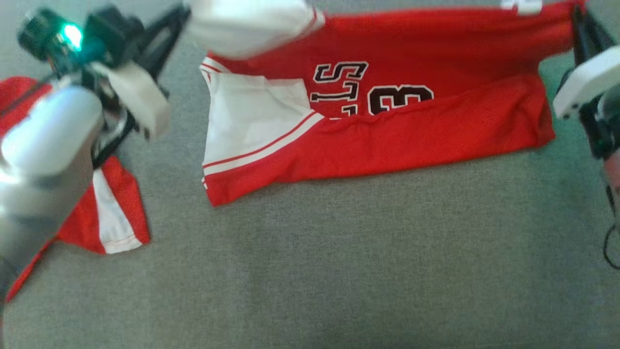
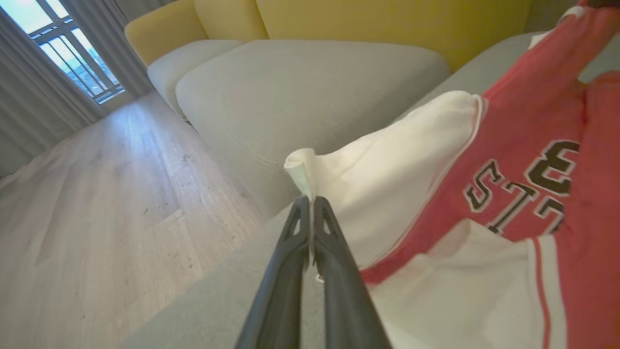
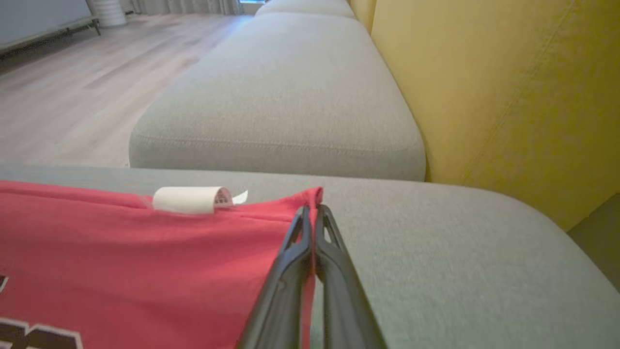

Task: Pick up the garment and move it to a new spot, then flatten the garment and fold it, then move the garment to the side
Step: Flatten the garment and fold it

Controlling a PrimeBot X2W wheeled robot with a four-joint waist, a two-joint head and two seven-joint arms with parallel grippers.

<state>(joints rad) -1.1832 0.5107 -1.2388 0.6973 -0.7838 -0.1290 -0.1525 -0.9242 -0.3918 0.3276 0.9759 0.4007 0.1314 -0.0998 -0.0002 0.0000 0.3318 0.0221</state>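
Two grippers, both closed on cloth.

1. Left gripper (image 2: 310,199): dark fingers pressed together, pinching a folded white corner of the garment (image 1: 411,131). In the left wrist view the pinched cloth stood up just past the fingertips, and the white panel spread away toward three o'clock.

2. Right gripper (image 3: 314,209): fingers likewise drawn tight, gripping a red corner of the same garment. In the right wrist view the red cloth ran off toward nine o'clock, with a small white label (image 3: 186,199) lying on its far edge.

3. Garment: a red jersey with white side panels, red-and-white piping and dark lettering outlined in white. In the head view it was stretched between the two grippers, from eleven o'clock to two o'clock. Its far edge was lifted and its near part rested on the grey cushion (image 1: 339,271). A red fold lay across the lower part of the lettering.

4. Second garment (image 1: 118,213): red with a white stripe, at nine o'clock in the head view, partly under the pale left forearm (image 1: 43,160), apart from the jersey.

5. Surroundings: yellow backrest (image 3: 508,97) behind the cushions, wooden floor (image 2: 97,203), window (image 2: 72,53) and curtain (image 2: 29,102) at ten o'clock in the left wrist view.
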